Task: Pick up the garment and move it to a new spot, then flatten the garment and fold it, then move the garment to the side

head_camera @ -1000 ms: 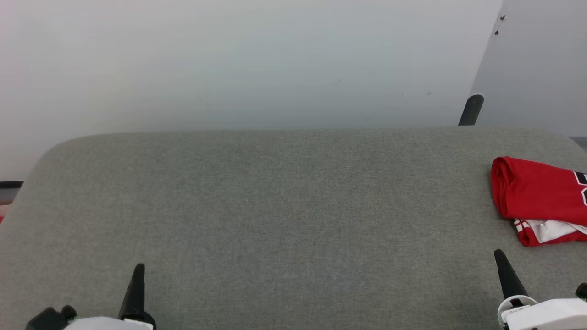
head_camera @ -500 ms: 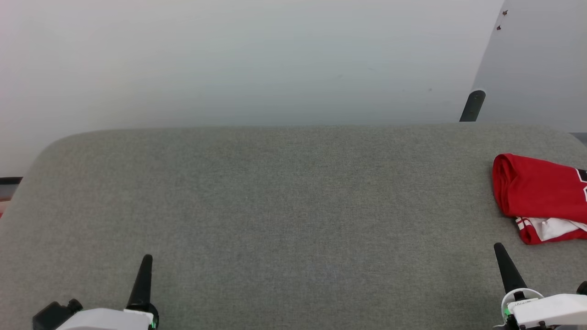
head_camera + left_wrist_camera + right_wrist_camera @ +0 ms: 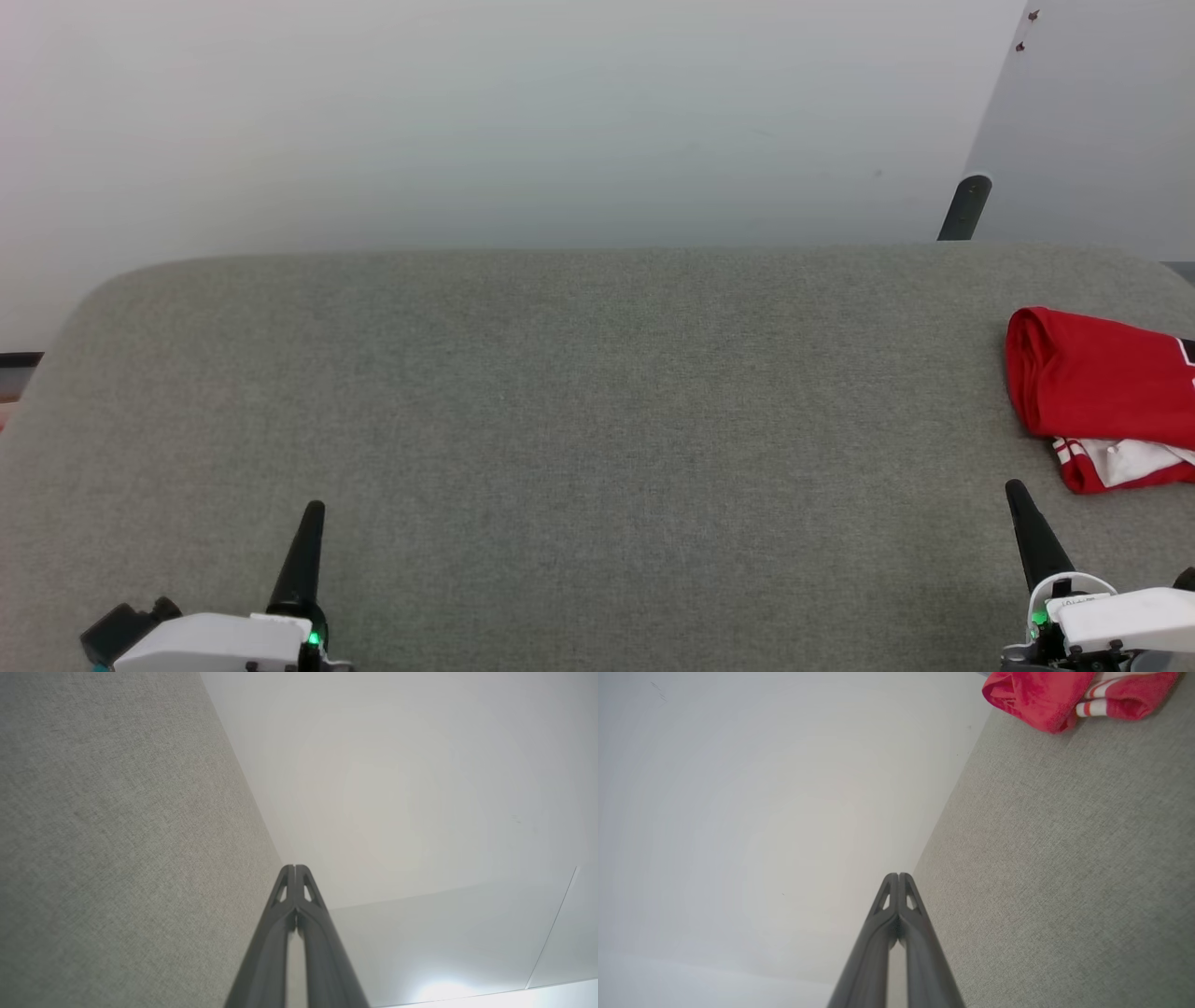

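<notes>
Garment (image 3: 1092,392) is a soft red bundle, folded over with white and striped trim poking out, at the right end of the grey woven bench (image 3: 560,373), partly cut off by the frame. Left gripper (image 3: 315,511) and right gripper (image 3: 1014,491): jaws pressed together, empty.

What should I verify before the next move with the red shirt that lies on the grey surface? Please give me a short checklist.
1. The left pincer is shut and holds nothing: ok.
2. The right pincer is shut and holds nothing: ok.
3. The soft bright-red fabric shirt with white panels and striped trim lies on the grey woven fabric surface, apart from both pincers: ok.
4. The whole shirt is inside the head view: not ok, the right edge cuts it.
5. The shirt is folded neatly: cannot tell, it lies in layers and part of it is out of frame.
</notes>
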Controlling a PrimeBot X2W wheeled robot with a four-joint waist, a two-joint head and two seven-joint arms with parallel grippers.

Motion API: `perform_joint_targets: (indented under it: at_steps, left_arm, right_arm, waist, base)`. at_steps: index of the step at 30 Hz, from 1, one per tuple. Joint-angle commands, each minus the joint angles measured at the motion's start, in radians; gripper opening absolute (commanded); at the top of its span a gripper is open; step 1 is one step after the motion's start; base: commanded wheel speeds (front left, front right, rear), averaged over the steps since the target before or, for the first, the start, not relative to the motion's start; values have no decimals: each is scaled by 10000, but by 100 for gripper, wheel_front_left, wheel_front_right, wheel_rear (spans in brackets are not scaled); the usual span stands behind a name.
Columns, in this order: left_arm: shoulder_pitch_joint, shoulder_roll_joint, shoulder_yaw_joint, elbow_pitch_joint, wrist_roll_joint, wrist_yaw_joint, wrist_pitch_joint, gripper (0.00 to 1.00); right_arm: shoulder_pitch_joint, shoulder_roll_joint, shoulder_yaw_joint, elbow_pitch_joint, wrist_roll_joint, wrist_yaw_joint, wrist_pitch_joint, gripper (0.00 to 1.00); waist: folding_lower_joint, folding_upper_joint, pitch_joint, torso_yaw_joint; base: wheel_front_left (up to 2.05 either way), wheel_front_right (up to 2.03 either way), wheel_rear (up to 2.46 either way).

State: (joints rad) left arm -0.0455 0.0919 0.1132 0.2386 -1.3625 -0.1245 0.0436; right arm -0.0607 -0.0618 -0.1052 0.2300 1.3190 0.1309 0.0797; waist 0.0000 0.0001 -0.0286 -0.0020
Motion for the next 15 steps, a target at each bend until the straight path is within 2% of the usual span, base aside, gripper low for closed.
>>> perform_joint_targets:
  at_steps: [1,15]
  left_arm:
    - [-176,-3,29,-33,-161,-77,26,0]
    - [-396,-180,25,11,-1152,-89,317,0]
  right_arm:
    - [-191,6,-37,-21,244,-1,29,0]
    - [-343,58,-65,45,1365,1,169,0]
  waist:
    - [0,-1,9,1]
    - [0,-1,124,8]
  base:
    - [0,0,0]
    - [0,0,0]
